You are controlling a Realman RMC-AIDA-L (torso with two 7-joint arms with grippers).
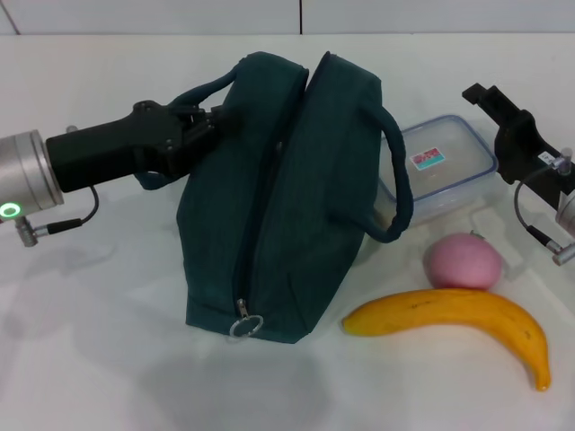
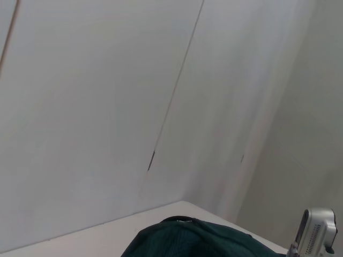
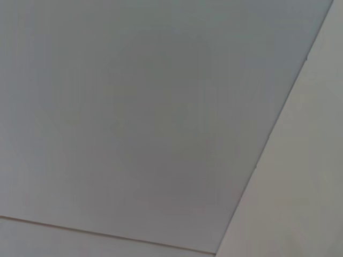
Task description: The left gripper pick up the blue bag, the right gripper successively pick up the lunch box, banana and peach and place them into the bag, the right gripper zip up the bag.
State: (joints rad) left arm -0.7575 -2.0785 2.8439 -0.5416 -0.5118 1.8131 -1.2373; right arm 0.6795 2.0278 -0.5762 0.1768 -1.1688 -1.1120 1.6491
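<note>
The blue bag (image 1: 278, 206) stands in the middle of the white table, its zip line running along the top and the metal ring pull (image 1: 244, 325) at its near end. My left gripper (image 1: 208, 124) is shut on the bag's left side; a bit of the teal fabric (image 2: 198, 242) shows in the left wrist view. The lunch box (image 1: 440, 166) lies behind the bag's right side, partly hidden by the right handle. The peach (image 1: 463, 261) sits in front of it, and the banana (image 1: 458, 319) lies just nearer. My right gripper (image 1: 483, 97) hovers low, just to the right of the lunch box.
The white table (image 1: 90, 359) meets a white wall at the back. A silver wrist part (image 2: 317, 234) shows at the edge of the left wrist view. The right wrist view shows only plain white surfaces.
</note>
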